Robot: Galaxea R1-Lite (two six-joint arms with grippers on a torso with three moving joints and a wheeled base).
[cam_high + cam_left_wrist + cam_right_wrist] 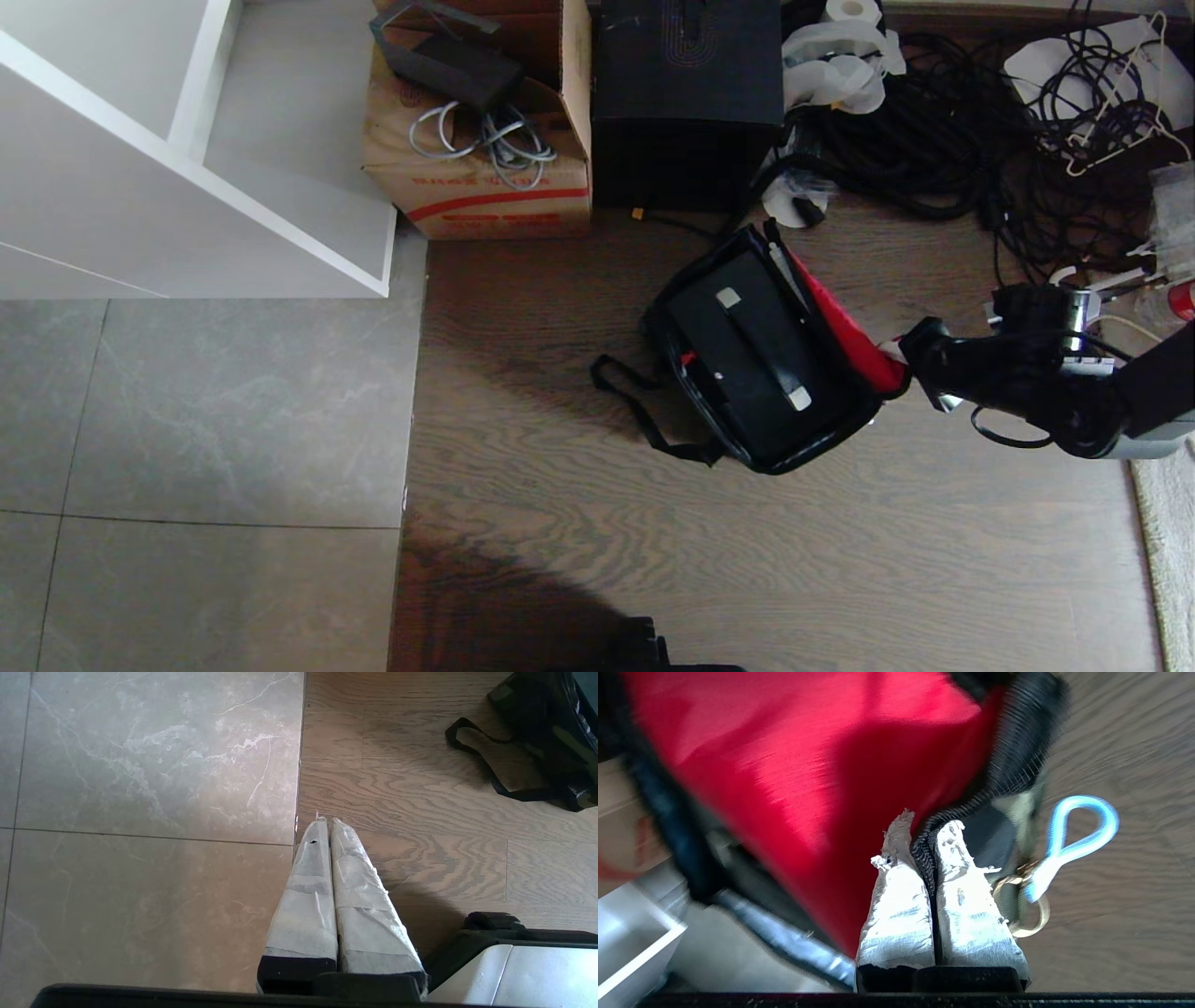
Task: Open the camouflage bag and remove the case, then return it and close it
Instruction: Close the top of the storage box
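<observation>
R gripper (924, 844) pinched shut on bag (845, 341) lid edge; fabric looked soft, floppy, light. Case (752, 359) inside looked stiff, best grabbed by handle. L gripper (327, 826) closed, idle

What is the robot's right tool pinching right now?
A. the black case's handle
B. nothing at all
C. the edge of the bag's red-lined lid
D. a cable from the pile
C: in the right wrist view the right tool is shut on the zipper edge of the camouflage bag lid, red lining showing, while the case lies inside, untouched.
</observation>
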